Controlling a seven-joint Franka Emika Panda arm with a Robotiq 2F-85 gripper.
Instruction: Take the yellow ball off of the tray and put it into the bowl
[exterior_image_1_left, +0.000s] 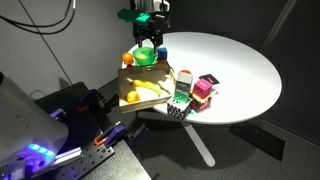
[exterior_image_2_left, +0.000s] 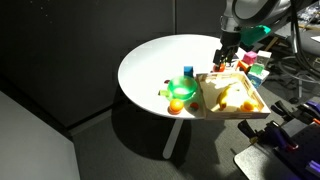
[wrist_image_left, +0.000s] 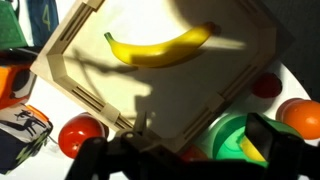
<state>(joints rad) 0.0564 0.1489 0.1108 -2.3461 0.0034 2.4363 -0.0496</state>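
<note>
On a round white table, the robot's black two-fingered gripper hangs with its fingers spread well apart and nothing clamped between them, at the foot of the wrist view. Just beside the finger at 4 o'clock in that frame, the small plain yellow ball shows as a yellow patch inside the small round bright green plastic bowl, off the tray. It does not touch the finger.

At 3 o'clock from the bowl sits a round orange ball. Two round red balls lie on the table outside the tray's rim.

Beyond them, the shallow rectangular light tan wooden tray carries one long curved yellow banana-shaped piece lying flat.

In an exterior view the gripper stands above the bowl, which sits just beside the tray at about 11 o'clock. Coloured toy blocks cluster at the tray's 3 o'clock. In an exterior view a small blue cube rests near the bowl, at 12 o'clock.
</note>
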